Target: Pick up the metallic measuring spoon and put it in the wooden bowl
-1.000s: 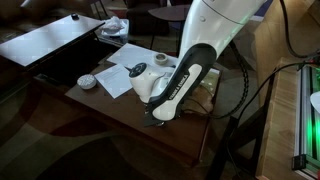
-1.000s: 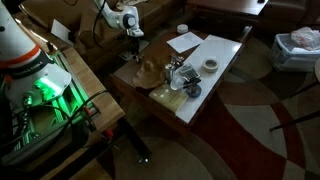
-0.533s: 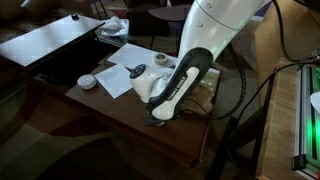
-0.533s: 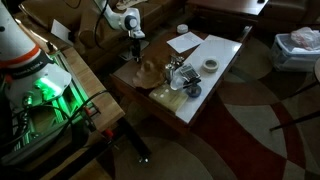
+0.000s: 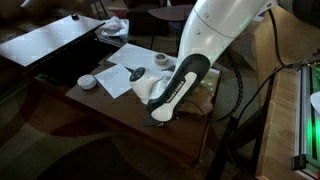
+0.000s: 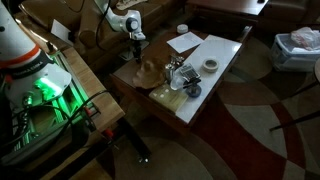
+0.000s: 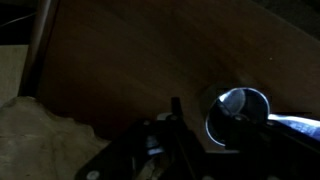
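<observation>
The wrist view is very dark. The metallic measuring spoon (image 7: 238,108) lies on the brown tabletop, its round shiny scoop catching light and its handle running off to the right. My gripper (image 7: 205,132) hangs just over it. One dark finger (image 7: 175,110) stands left of the scoop, and another dark shape crosses the scoop. Whether the jaws touch the spoon is lost in shadow. The wooden bowl (image 7: 35,135) is at the lower left, mottled tan, and it also shows in an exterior view (image 6: 150,70). In an exterior view the gripper (image 5: 155,118) is low at the table's corner.
A silvery utensil cluster (image 6: 180,75) stands beside the bowl. A small white round dish (image 5: 88,81) and a sheet of paper (image 5: 120,75) lie further along the table. The table edge (image 5: 120,115) is close to the gripper. A green-lit box (image 6: 45,95) stands near the robot's base.
The arm has shifted only slightly over the table's corner. Nothing on the table has visibly moved.
</observation>
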You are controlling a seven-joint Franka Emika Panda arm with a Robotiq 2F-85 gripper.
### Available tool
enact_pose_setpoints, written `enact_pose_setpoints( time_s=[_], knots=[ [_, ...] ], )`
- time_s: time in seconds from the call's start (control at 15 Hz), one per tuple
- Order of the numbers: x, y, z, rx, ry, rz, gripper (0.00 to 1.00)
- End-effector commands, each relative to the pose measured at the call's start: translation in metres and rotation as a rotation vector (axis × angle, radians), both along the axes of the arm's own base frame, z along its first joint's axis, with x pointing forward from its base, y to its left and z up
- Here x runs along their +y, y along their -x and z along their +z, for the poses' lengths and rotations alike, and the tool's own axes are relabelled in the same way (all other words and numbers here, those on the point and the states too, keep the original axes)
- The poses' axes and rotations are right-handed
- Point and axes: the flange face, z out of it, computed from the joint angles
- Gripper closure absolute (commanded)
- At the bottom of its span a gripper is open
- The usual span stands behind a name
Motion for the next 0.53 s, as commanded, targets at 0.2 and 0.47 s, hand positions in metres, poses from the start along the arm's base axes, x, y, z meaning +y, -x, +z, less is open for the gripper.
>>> enact_pose_setpoints(
  time_s=[0.2,0.47],
  knots=[
    [0.016,-0.010,0.024,-0.023,-0.059,-0.013,1.00],
    [0.025,-0.017,0.091,-0.109,-0.244,-0.054,0.99]
  ],
)
